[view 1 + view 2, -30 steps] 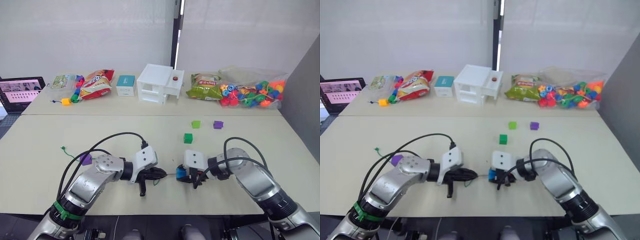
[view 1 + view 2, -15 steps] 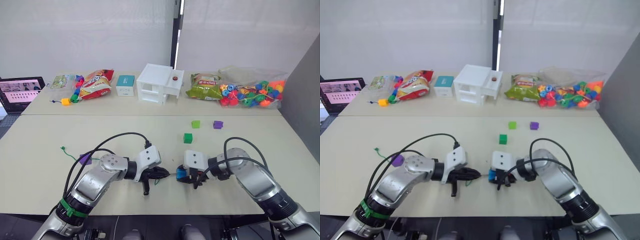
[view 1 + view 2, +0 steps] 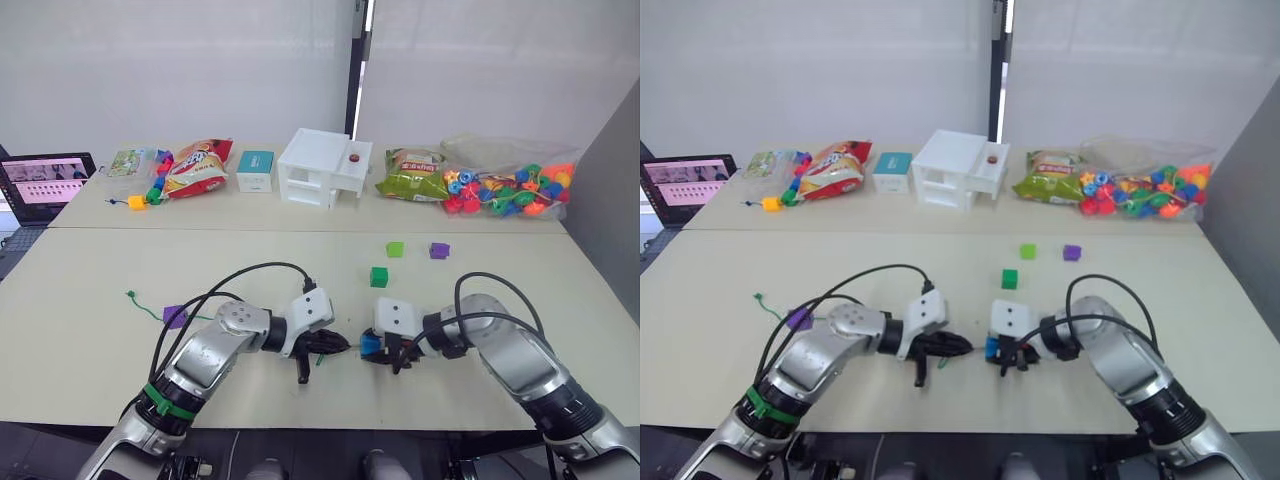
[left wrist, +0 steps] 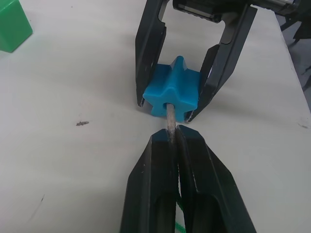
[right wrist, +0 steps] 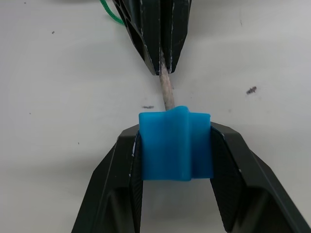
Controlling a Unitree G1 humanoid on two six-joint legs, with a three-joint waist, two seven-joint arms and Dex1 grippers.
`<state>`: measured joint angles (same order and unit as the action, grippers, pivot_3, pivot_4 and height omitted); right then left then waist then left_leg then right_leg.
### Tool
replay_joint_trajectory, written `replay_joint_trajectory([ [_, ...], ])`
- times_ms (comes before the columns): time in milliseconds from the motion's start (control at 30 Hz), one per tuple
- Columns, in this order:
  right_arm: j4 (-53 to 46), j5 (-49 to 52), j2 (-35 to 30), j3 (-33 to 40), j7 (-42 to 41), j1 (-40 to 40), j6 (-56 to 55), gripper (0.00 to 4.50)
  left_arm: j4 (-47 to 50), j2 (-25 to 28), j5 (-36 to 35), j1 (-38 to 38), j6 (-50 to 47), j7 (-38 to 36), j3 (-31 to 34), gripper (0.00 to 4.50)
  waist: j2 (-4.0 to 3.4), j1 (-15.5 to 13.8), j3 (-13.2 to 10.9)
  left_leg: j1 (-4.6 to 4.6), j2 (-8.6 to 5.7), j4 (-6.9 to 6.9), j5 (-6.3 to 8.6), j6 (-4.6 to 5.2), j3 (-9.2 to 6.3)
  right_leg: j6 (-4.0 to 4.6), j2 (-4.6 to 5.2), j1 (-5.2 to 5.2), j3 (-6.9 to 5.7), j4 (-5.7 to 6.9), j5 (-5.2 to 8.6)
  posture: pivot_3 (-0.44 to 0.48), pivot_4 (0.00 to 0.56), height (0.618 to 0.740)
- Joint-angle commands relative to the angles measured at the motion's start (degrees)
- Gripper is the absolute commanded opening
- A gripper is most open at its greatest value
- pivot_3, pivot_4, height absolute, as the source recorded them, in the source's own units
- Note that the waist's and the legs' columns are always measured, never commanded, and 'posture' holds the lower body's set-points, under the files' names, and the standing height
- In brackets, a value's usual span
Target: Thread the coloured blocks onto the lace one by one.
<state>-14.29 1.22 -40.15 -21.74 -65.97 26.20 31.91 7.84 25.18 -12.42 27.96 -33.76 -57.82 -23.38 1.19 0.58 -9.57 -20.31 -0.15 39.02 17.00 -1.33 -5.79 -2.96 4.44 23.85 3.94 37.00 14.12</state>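
A dark green block [image 3: 377,276], a light green block [image 3: 394,248] and a purple block [image 3: 438,250] are lying beyond the grippers, with another purple block [image 3: 174,316] sitting left by the lace [image 3: 150,308]. The right gripper [image 4: 171,104] is clamping the blue block [image 4: 171,93] between its 2 fingers. Facing it low over the table [image 3: 80,290], the left gripper [image 5: 161,68] is pinching the grey tip [image 5: 167,93], which is entering the block's hole.

Room: pale grey-white wall panels [image 3: 180,70] behind, split by a dark vertical post [image 3: 357,75] with a bright strip of light beside it; a grey partition [image 3: 610,190] at the right edge. Furniture: two cream-topped tables, the near one [image 3: 150,265] butted against the far one [image 3: 330,215], a seam between them. A laptop [image 3: 40,185] with a lit screen sits at the far table's left end. Lighting: even, soft, indoor.
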Motion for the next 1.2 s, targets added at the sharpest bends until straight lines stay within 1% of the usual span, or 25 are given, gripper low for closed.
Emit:
replay_joint_trajectory([
  [33,-1.9,0.94,1.73,-1.96,0.38,-0.52,0.31,1.36,0.8,-4.2,-0.16,2.06,2.42,-0.25,-3.09,0.0,0.0,0.01,0.01,0.0,0.0,0.0,0.0,0.0,0.0,0.0,0.0,-0.03,0.0,-0.01,0.0,0.0,0.15,0.74],
  [167,-2.29,1.05,1.89,-2.05,0.47,-0.74,0.64,1.36,0.43,-3.93,0.56,2.02,2.9,-0.96,-2.25,0.0,0.01,0.07,0.01,0.08,0.0,0.0,0.0,0.0,0.0,0.0,0.0,-0.1,0.0,-0.02,0.0,0.0,0.15,0.74],
  [333,-2.63,1.88,2.13,-1.9,-0.12,-1.3,0.12,1.36,1.25,-2.1,0.2,0.85,3.09,-2.41,-1.2,0.0,0.01,0.2,0.01,0.08,0.01,0.0,0.0,0.0,-0.01,-0.01,-0.01,-0.09,0.0,-0.01,0.0,0.0,0.15,0.74],
  [533,0.76,0.57,2.13,-2.66,-1.04,-1.49,-3.84,1.36,0.51,0.18,0.22,-0.48,4.83,-4.79,-0.17,0.0,0.01,0.63,0.02,0.08,0.05,-0.05,0.0,0.0,-0.02,0.0,-0.05,0.0,0.0,0.01,0.0,0.0,0.15,0.74],
  [867,-0.16,0.13,1.49,-3.46,-2.05,-1.01,-3.78,1.36,-1.08,-0.05,1.95,-0.87,7.41,-3.0,-0.11,0.0,0.01,0.74,0.02,0.07,0.05,-0.07,0.0,0.01,-0.02,0.0,-0.05,0.02,0.0,0.02,0.0,0.0,0.15,0.74],
  [1033,-3.15,-1.38,0.47,-4.75,-1.68,1.35,1.54,1.36,0.44,-0.43,2.02,-0.78,6.78,-1.96,0.28,0.0,0.0,0.63,0.02,0.07,0.05,-0.06,0.0,0.0,-0.02,0.0,-0.05,0.02,0.0,0.02,0.0,0.0,0.15,0.74],
  [1200,-6.71,-3.68,-0.02,-7.35,0.06,3.83,10.35,1.36,4.06,0.2,1.63,-1.64,3.92,-0.78,0.91,0.0,0.0,0.51,0.02,0.05,0.04,-0.05,0.0,0.0,-0.02,0.0,-0.04,0.03,0.0,0.03,0.0,0.0,0.15,0.74],
])
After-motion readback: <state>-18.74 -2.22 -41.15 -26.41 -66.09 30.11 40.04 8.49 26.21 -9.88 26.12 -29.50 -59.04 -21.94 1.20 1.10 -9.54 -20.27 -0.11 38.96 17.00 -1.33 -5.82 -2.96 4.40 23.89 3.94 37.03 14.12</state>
